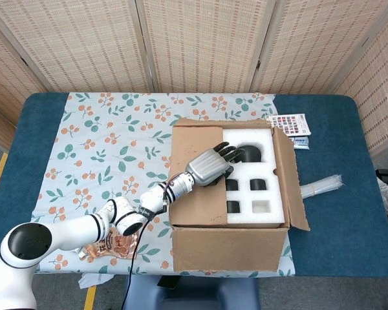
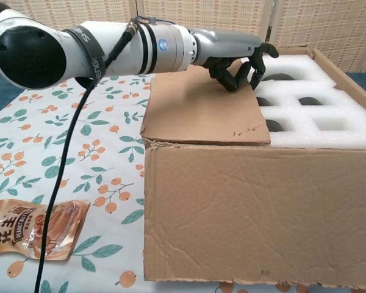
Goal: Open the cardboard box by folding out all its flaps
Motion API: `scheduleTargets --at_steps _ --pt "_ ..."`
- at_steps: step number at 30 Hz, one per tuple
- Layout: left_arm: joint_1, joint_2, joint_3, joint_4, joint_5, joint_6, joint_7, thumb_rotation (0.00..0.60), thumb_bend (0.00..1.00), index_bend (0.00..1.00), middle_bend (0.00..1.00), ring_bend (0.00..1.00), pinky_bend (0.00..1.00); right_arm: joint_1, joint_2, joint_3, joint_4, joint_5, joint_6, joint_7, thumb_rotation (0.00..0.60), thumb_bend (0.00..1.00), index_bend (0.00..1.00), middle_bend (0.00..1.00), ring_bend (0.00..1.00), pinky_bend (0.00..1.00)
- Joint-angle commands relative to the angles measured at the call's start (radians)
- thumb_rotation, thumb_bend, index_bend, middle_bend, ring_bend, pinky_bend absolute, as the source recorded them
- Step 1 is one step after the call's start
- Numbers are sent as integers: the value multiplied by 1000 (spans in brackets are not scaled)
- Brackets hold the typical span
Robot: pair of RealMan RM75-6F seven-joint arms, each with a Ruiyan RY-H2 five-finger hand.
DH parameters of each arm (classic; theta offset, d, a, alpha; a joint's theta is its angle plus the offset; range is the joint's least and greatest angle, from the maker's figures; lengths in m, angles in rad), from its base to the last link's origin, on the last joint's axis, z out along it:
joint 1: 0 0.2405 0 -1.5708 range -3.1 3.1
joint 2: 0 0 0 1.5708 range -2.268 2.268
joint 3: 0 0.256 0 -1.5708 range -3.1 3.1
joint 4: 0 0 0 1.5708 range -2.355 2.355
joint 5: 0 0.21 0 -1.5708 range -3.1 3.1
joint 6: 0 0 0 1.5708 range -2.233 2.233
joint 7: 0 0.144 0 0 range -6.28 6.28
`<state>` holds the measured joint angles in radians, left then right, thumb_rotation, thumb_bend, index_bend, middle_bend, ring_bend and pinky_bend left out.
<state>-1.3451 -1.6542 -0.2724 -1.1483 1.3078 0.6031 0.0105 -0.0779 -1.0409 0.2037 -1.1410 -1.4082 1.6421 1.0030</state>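
We see the box (image 1: 236, 194) at table centre on the floral cloth (image 1: 110, 148). Left flap (image 1: 197, 174) lies folded in over the white foam (image 1: 255, 177); right flap (image 1: 291, 181) stands out at 3 o'clock, near flap (image 1: 229, 248) hangs down at 6. Left hand (image 1: 210, 166) sits at the flap's free edge, fingers (image 2: 241, 70) curled down over it at the foam; we cannot tell if they grip. Right hand is out of both views. Snack pouch (image 2: 30, 229) lies at 8 o'clock, colour card (image 1: 290, 124) at 1.
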Motion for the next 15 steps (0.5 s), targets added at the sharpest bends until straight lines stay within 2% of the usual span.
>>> scheduleTargets --at_steps 1,9,15 --pt "4 7 5 -8 -11 5 23 600 1000 624 0 0 0 0 1 -1 -3 -2 -3 -3 306 593 302 0 0 0" --pt "11 28 -2 -38 -24 45 72 600 1000 630 0 0 0 3 5 -3 -9 -8 -12 -8 307 593 302 0 0 0" --pt "-2 66 -9 -66 -49 56 176 600 1000 636 0 0 0 -4 8 -3 -16 -1 -15 -8 308 593 303 0 0 0"
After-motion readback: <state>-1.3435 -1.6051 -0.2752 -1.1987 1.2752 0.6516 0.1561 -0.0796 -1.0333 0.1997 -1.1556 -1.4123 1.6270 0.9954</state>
